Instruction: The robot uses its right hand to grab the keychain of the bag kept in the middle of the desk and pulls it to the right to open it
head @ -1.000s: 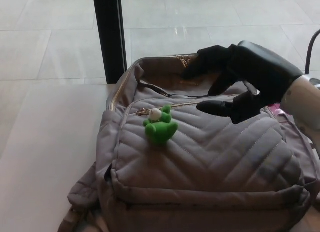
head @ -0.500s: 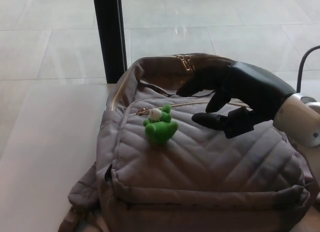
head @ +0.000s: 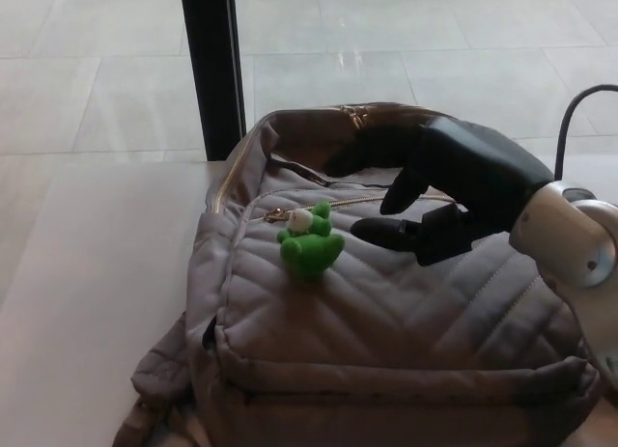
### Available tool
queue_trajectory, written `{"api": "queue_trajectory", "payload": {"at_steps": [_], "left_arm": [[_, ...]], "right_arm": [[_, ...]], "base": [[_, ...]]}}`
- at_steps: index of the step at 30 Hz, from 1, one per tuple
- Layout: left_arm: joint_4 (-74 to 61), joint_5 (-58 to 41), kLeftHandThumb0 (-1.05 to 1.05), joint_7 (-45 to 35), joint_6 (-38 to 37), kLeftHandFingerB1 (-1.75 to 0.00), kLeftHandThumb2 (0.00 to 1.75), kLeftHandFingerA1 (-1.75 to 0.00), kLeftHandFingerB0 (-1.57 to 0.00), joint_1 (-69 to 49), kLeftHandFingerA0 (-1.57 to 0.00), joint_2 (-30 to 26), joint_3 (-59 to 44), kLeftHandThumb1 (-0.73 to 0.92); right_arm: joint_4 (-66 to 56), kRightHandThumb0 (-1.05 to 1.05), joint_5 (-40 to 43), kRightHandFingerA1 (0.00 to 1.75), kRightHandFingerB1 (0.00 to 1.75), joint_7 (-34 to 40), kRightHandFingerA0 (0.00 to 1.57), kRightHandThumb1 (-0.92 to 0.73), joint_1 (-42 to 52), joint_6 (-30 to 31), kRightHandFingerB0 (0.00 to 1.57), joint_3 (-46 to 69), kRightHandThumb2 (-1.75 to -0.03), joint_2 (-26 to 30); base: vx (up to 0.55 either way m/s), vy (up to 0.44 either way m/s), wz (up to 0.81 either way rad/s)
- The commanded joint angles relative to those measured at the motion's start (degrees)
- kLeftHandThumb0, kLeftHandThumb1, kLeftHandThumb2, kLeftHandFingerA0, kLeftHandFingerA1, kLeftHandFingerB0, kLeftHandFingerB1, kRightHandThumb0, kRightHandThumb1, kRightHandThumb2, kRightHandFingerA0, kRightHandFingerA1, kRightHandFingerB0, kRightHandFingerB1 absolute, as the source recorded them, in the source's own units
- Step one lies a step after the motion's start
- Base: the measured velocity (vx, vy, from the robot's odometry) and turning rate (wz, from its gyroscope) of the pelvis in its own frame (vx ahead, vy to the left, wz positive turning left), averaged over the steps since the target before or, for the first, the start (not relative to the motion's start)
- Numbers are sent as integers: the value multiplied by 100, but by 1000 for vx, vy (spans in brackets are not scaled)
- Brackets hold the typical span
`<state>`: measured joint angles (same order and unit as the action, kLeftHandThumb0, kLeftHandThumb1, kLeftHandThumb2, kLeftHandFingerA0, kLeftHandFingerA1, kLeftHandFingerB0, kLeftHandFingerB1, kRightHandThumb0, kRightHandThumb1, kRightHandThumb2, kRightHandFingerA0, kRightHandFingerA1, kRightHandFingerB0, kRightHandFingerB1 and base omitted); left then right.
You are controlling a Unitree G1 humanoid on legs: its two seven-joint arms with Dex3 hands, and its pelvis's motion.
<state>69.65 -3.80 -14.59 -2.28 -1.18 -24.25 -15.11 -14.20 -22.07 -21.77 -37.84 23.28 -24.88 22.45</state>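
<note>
A grey quilted bag (head: 386,321) lies on the desk in the middle of the head view. A green frog keychain (head: 310,241) hangs from the gold zipper pull at the left end of the front pocket zipper (head: 357,202). My right hand (head: 435,191) comes in from the right and hovers over the bag's top, open, its fingers spread. The thumb tip sits just to the right of the keychain, not touching it. My left hand does not show.
The pale desk top (head: 87,273) stretches to the left of the bag. A black post (head: 210,66) stands behind the bag's left corner, with tiled floor beyond. A black cable (head: 575,109) loops at the right edge.
My right hand has moved left and slightly down over the bag, closing the gap to the keychain. The bag and keychain have not moved.
</note>
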Motion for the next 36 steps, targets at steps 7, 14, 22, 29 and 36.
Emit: {"api": "queue_trajectory", "payload": {"at_steps": [7,14,22,29,36], "left_arm": [[-82,93,-96,39,-100,-104,117,-118,-71,2,-90,-104,157,14],[-4,3,-104,37,-22,-111,120,-128,-77,97,-100,-74,95,13],[-15,31,-94,142,8,-108,121,-123,-81,107,-99,-89,152,17],[-110,73,-105,138,-53,-111,123,-123,-84,65,-101,-81,216,16],[-27,47,-99,85,-111,-110,118,-120,-87,85,-98,-98,194,15]], "right_arm": [[120,-93,-448,74,46,-135,69,-61,101,122,27,-241,-99,-233],[148,-92,-776,78,38,-312,67,-77,5,296,28,-524,-63,-355],[351,-92,-906,78,37,-316,73,-75,59,266,30,-481,-63,-412],[446,-90,-986,81,37,-421,70,-70,101,468,27,-480,-62,-481],[547,-79,-1138,94,37,-447,79,-60,179,307,27,-641,-59,-461]], "base": [[0,0,0],[0,0,0],[0,0,0],[0,0,0],[0,0,0]]}}
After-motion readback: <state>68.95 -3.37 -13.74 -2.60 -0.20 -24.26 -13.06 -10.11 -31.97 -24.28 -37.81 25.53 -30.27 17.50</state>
